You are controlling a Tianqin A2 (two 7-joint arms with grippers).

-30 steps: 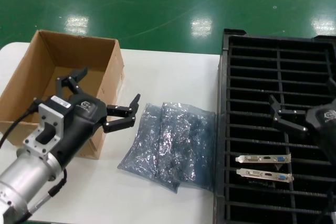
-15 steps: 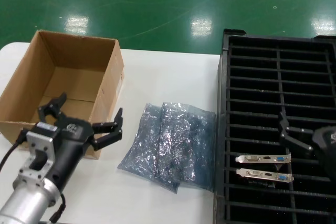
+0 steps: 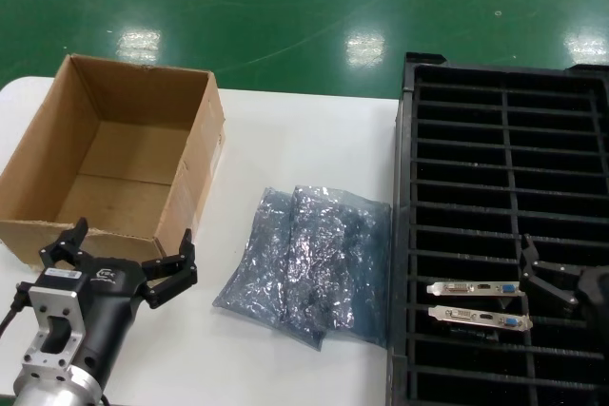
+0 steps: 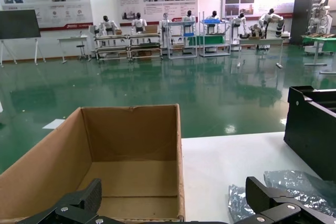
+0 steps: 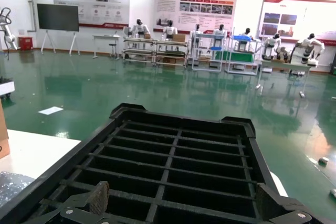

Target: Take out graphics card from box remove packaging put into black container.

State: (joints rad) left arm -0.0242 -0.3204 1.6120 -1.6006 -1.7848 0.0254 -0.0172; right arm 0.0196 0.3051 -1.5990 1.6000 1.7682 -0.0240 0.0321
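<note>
1. The left gripper [image 3: 119, 259] hangs low at the near left of the white surface [image 3: 304, 130], its jaws spread wide and holding nothing, just in front of the box's near wall.
2. The box [image 3: 114, 164] stands open on the left of the surface; its inside shows only bare cardboard in both the head view and the left wrist view.
3. The packaging [image 3: 309, 263], crumpled and shiny, lies flat on the surface between the box and the black container [image 3: 504, 225], its right edge close to the container's left wall.
4. Two graphics cards sit in neighbouring slots at the near part of the container, silver brackets facing up: one graphics card [image 3: 476, 288] and a second card [image 3: 479, 319] just nearer the robot.
5. The right gripper [image 3: 557, 282] hovers over the container's near right, just beside the cards' right ends, jaws wide apart and empty.
6. Green floor [image 3: 285, 7] lies beyond the surface.
</note>
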